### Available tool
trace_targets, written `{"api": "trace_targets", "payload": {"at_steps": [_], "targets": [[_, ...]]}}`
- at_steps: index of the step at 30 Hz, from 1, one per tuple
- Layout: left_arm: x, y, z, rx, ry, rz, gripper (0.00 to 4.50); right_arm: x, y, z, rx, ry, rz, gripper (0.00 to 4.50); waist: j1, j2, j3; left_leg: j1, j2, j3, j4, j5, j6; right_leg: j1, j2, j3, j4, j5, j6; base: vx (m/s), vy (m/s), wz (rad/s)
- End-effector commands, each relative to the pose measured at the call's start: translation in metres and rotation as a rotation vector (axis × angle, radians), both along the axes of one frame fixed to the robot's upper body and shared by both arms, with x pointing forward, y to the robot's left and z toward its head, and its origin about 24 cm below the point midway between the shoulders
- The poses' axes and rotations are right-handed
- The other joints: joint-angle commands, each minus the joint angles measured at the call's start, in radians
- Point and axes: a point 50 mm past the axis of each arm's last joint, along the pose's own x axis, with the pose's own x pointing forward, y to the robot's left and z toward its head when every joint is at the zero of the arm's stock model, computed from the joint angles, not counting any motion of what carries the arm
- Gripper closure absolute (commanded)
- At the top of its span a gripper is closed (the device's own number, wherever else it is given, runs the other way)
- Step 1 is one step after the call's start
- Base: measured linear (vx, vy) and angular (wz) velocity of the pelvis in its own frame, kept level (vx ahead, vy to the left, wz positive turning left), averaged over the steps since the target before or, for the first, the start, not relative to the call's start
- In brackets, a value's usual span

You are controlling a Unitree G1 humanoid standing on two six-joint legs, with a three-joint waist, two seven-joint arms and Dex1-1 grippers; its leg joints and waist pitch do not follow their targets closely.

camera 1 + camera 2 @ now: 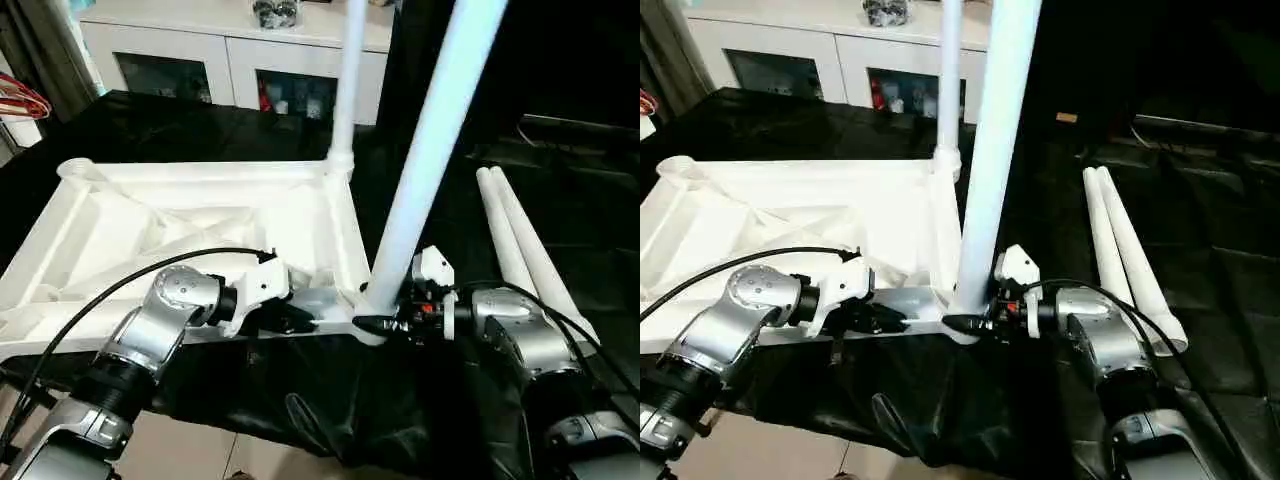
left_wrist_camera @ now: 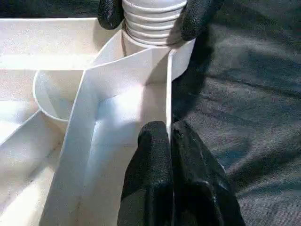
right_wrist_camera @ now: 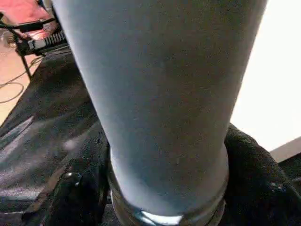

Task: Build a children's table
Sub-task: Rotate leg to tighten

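Note:
The white tabletop [image 1: 120, 200] lies upside down on black cloth, ribbed underside up. One white leg [image 1: 347, 80] stands upright in its far right corner socket. A second leg [image 1: 430, 150] rises from the near right corner socket, leaning slightly right. My right gripper [image 1: 965, 322] is shut around the base of this second leg. In the left wrist view its fingertips [image 2: 197, 16] flank the leg's ribbed end [image 2: 153, 21]. My left gripper [image 2: 167, 134] is shut on the tabletop's thin rim wall [image 2: 168, 89], just left of that corner.
Two loose white legs [image 1: 525, 250] lie side by side on the cloth to the right. A white cabinet with glass doors [image 1: 230, 50] stands behind. A black cable [image 1: 150, 265] arcs over my left forearm. The cloth hangs over the near edge [image 1: 330, 410].

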Motion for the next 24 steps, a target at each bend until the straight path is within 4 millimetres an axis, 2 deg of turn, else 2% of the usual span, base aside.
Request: {"api": "trace_targets", "payload": {"at_steps": [1, 3, 5, 8, 10, 12, 14, 17, 20, 21, 23, 24], "targets": [[-0.001, -0.005, -0.003, 0.008, -0.007, 0.008, 4.50, -0.009, 0.012, -0.007, 0.013, 0.049, 0.076, 1.72, 0.001, 0.001, -0.064, 0.017, 0.063, -0.026, -0.069, -0.230, 0.033, 0.042, -0.091, 0.055, -0.076, -0.291, -0.203, 0.000, 0.000, 0.00], [0.003, -0.008, -0.003, 0.005, -0.032, 0.047, 4.50, -0.010, 0.016, -0.010, 0.022, 0.049, 0.042, 1.73, 0.004, -0.001, -0.065, 0.016, 0.062, -0.025, -0.067, -0.211, 0.038, 0.045, -0.093, 0.056, -0.074, -0.267, -0.205, 0.000, 0.000, 0.00], [0.007, -0.011, -0.003, 0.003, -0.049, 0.087, 4.50, -0.007, 0.019, -0.012, 0.028, 0.034, -0.015, 1.73, 0.003, -0.001, -0.063, 0.015, 0.061, -0.025, -0.067, -0.215, 0.037, 0.043, -0.093, 0.056, -0.077, -0.282, -0.201, 0.000, 0.000, 0.00], [0.017, -0.020, -0.001, -0.028, -0.085, 0.192, 4.50, 0.005, 0.026, -0.017, 0.028, 0.001, -0.211, 1.73, -0.003, 0.000, -0.058, 0.023, 0.059, -0.028, -0.070, -0.257, 0.013, 0.036, -0.095, 0.056, -0.089, -0.377, -0.181, 0.000, 0.000, 0.00], [0.023, -0.030, 0.002, -0.054, -0.101, 0.245, 4.50, 0.014, 0.031, -0.021, 0.030, -0.002, -0.356, 1.74, -0.017, -0.001, -0.056, 0.024, 0.056, -0.035, -0.073, -0.301, -0.012, 0.035, -0.096, 0.051, -0.096, -0.457, -0.160, 0.000, 0.000, 0.00], [0.030, -0.043, 0.004, -0.072, -0.121, 0.298, 4.50, 0.023, 0.040, -0.025, 0.037, 0.025, -0.531, 1.74, -0.023, 0.001, -0.057, 0.026, 0.055, -0.038, -0.072, -0.315, -0.017, 0.034, -0.098, 0.050, -0.100, -0.485, -0.149, 0.000, 0.000, 0.00], [0.031, -0.047, 0.005, -0.075, -0.128, 0.313, 4.50, 0.025, 0.042, -0.025, 0.042, 0.029, -0.561, 1.75, -0.027, 0.002, -0.057, 0.027, 0.055, -0.039, -0.072, -0.328, -0.016, 0.031, -0.097, 0.050, -0.103, -0.490, -0.142, 0.000, 0.000, 0.00], [0.036, -0.060, 0.007, -0.089, -0.147, 0.374, 4.50, 0.032, 0.051, -0.026, 0.050, 0.044, -0.701, 1.75, -0.032, 0.002, -0.059, 0.025, 0.055, -0.036, -0.072, -0.319, -0.008, 0.030, -0.097, 0.052, -0.103, -0.464, -0.143, 0.000, 0.000, 0.00], [0.037, -0.072, 0.006, -0.101, -0.159, 0.387, 4.50, 0.037, 0.061, -0.022, 0.084, 0.038, -0.770, 1.75, -0.031, 0.004, -0.061, 0.023, 0.056, -0.035, -0.072, -0.306, -0.008, 0.031, -0.096, 0.053, -0.098, -0.401, -0.161, 0.000, 0.000, 0.00], [0.036, -0.073, 0.005, -0.098, -0.160, 0.378, 4.50, 0.038, 0.063, -0.021, 0.093, 0.032, -0.766, 1.19, -0.028, 0.004, -0.063, 0.023, 0.056, -0.033, -0.071, -0.301, -0.002, 0.033, -0.096, 0.053, -0.097, -0.375, -0.167, 0.000, 0.000, 0.00], [0.034, -0.074, 0.004, -0.094, -0.160, 0.360, 4.50, 0.039, 0.064, -0.019, 0.110, 0.026, -0.749, 1.02, -0.027, 0.005, -0.065, 0.016, 0.056, -0.032, -0.072, -0.274, 0.009, 0.039, -0.095, 0.055, -0.088, -0.314, -0.180, 0.000, 0.000, 0.00], [0.033, -0.073, 0.003, -0.092, -0.158, 0.348, 4.50, 0.039, 0.063, -0.017, 0.119, 0.021, -0.729, 1.02, -0.026, 0.004, -0.067, 0.017, 0.056, -0.030, -0.070, -0.262, 0.017, 0.040, -0.095, 0.055, -0.085, -0.285, -0.188, 0.000, 0.000, 0.00]]}}
